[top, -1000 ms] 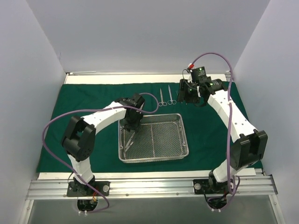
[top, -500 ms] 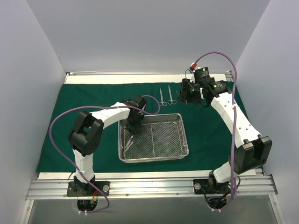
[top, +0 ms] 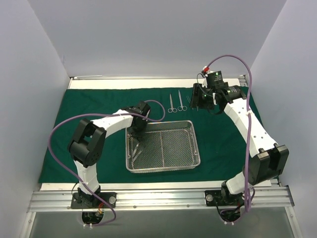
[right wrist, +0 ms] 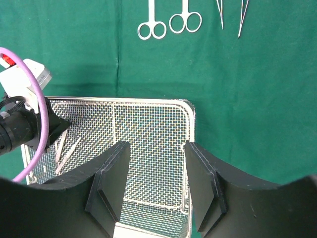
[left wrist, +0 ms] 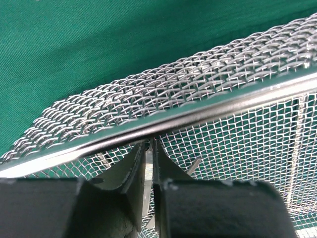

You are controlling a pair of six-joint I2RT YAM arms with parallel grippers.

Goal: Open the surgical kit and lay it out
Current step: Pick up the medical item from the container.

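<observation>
In the left wrist view most of the thin steel strip (left wrist: 147, 174) is hidden behind the black fingers (left wrist: 121, 173), so I cannot tell which instrument it is. The left gripper (left wrist: 148, 148) is clamped on that strip, jaws almost together, just inside the far left corner of the rectangular silver wire-mesh tray (left wrist: 208, 106), below its rim. From above, the black left gripper covers the grasp. One more slim steel piece lies loose on the mesh at the tray's left end, hard to make out against the wire. The right gripper (right wrist: 156, 146) hangs with jaws apart and nothing between them, beyond the tray's far right corner. Past the tray's far edge, on the dark green cloth (top: 99, 106), lie two small steel scissors (right wrist: 152, 29) and two pointed tweezers (right wrist: 241, 20), their far ends cut off in the right wrist view.
</observation>
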